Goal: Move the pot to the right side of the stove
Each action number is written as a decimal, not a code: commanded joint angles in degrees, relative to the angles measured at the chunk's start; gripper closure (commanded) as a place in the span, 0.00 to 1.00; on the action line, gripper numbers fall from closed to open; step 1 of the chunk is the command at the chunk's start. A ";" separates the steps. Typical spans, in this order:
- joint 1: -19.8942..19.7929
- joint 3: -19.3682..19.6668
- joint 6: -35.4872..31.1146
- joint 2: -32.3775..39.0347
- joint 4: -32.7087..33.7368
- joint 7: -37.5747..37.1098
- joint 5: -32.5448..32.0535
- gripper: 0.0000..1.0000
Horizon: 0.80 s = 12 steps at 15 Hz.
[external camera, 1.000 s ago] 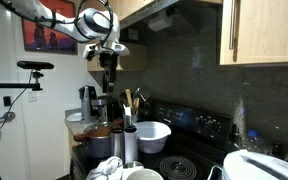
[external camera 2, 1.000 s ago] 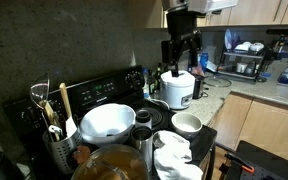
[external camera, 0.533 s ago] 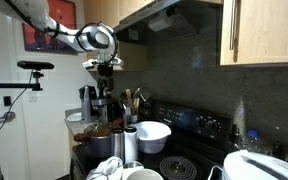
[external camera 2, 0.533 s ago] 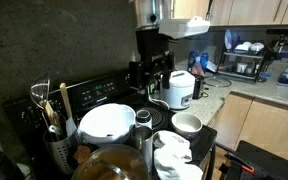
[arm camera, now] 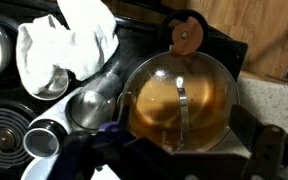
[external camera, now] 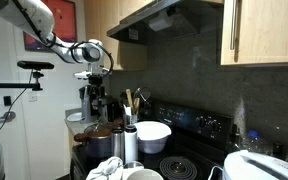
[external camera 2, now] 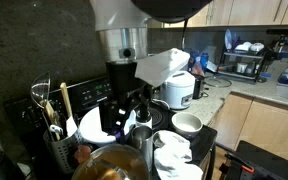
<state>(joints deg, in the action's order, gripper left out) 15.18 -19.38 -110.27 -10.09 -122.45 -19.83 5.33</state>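
The pot (external camera: 100, 143) is a wide grey metal stockpot with a reddish-brown inside, standing at the near end of the black stove (external camera: 187, 166). It also shows at the bottom edge of an exterior view (external camera 2: 108, 166). In the wrist view the pot (arm camera: 156, 103) fills the middle, with a metal strip handle across its top. My gripper (external camera: 97, 88) hangs open and empty above the pot in both exterior views (external camera 2: 125, 112). In the wrist view its dark fingers (arm camera: 179, 160) sit to either side of the pot's near rim, not touching it.
A white bowl (external camera: 152, 135) and slim steel canisters (external camera: 130, 146) stand beside the pot. A white cloth (arm camera: 72, 38) lies on the stove front. A utensil holder (external camera 2: 52, 140) stands by the stove's back panel (external camera 2: 92, 92). A white rounded appliance (external camera 2: 180, 90) stands on the counter.
The arm has shifted a short way and has come lower. The gripper stays open. The pot has not moved.
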 commanded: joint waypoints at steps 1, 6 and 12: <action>1.23 -0.24 -5.37 3.76 -1.52 3.03 0.61 0.00; 2.07 -0.08 -13.06 9.81 -1.86 4.65 -0.28 0.00; 2.86 0.33 -17.94 16.85 0.18 5.98 -1.60 0.00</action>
<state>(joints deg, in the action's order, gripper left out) 17.27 -19.64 -126.43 3.69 -123.99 -14.71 4.64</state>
